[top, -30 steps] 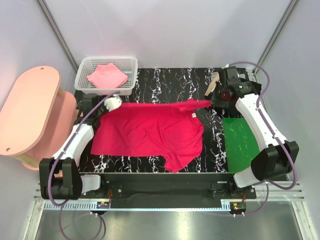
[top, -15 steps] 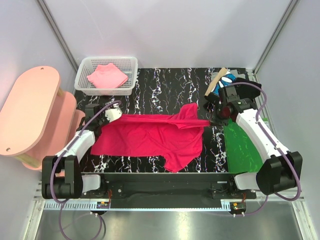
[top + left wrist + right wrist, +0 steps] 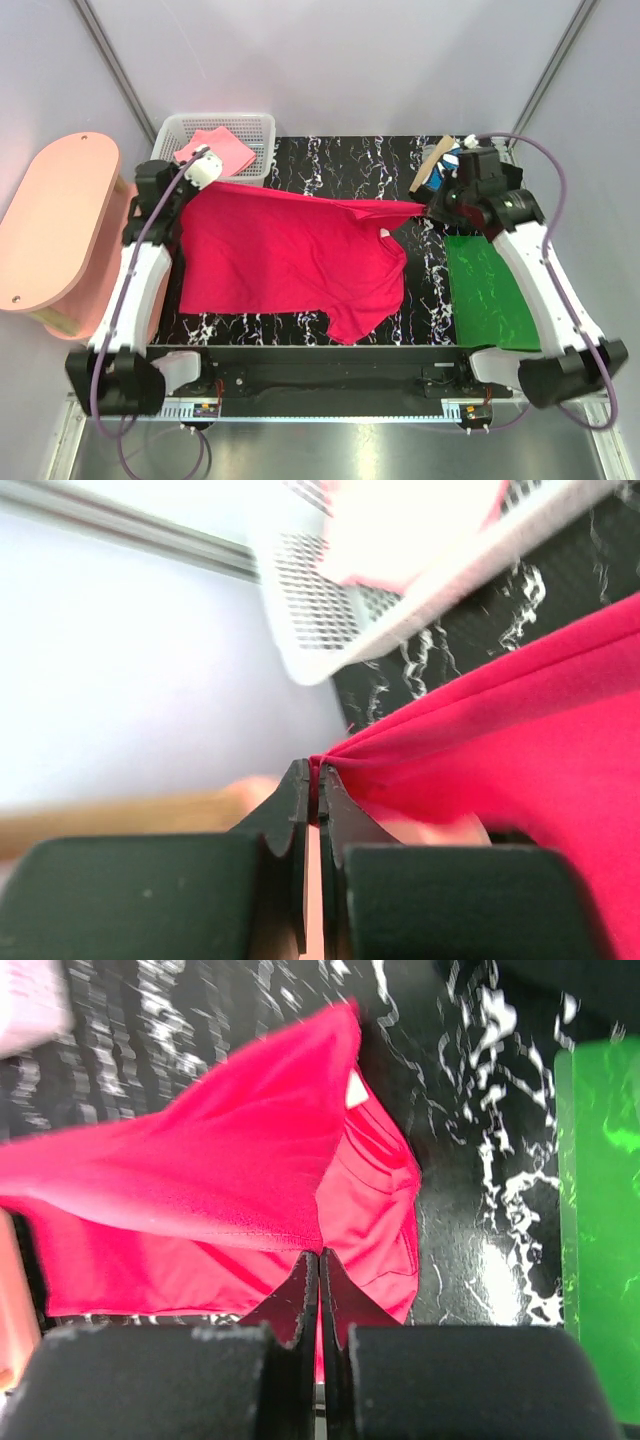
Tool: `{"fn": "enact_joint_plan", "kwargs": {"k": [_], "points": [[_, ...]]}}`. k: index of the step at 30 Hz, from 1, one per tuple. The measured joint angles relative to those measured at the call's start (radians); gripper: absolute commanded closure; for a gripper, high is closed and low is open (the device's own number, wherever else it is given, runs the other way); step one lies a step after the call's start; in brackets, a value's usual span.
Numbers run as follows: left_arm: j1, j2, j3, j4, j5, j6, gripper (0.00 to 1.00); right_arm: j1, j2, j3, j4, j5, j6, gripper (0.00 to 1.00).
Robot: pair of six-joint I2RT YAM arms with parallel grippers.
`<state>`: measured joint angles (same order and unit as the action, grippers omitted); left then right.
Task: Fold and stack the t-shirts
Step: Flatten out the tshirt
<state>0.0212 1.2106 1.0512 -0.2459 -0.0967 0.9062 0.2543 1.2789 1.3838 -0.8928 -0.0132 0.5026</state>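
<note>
Overhead, soft crimson t-shirt (image 3: 290, 265) stretched smooth over glossy black marbled table (image 3: 340, 165).

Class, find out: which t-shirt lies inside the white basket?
The lighter pink t-shirt, folded in the basket; the crimson t-shirt is spread over the table.

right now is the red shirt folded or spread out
Spread out: the red t-shirt is stretched between the left gripper and right gripper, both shut on its far edge, near part on the table.
</note>
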Motion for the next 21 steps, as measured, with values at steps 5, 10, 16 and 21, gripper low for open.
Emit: {"fn": "enact_joint_plan", "kwargs": {"k": [5,10,16,21], "points": [[0.003,-0.235,0.108,-0.212,0.039,-0.078,1.00,0.004,-0.205,0.075,-0.023,0.000,-0.040,1.00],[0.004,-0.379,0.272,-0.376,0.098,-0.137,1.00,0.007,-0.379,0.259,-0.029,-0.001,-0.069,1.00],[0.004,-0.457,0.472,-0.547,0.183,-0.187,0.99,0.007,-0.507,0.405,-0.045,0.000,-0.083,1.00],[0.004,-0.489,0.530,-0.599,0.203,-0.198,1.00,0.007,-0.505,0.429,-0.094,0.039,-0.085,1.00]]}}
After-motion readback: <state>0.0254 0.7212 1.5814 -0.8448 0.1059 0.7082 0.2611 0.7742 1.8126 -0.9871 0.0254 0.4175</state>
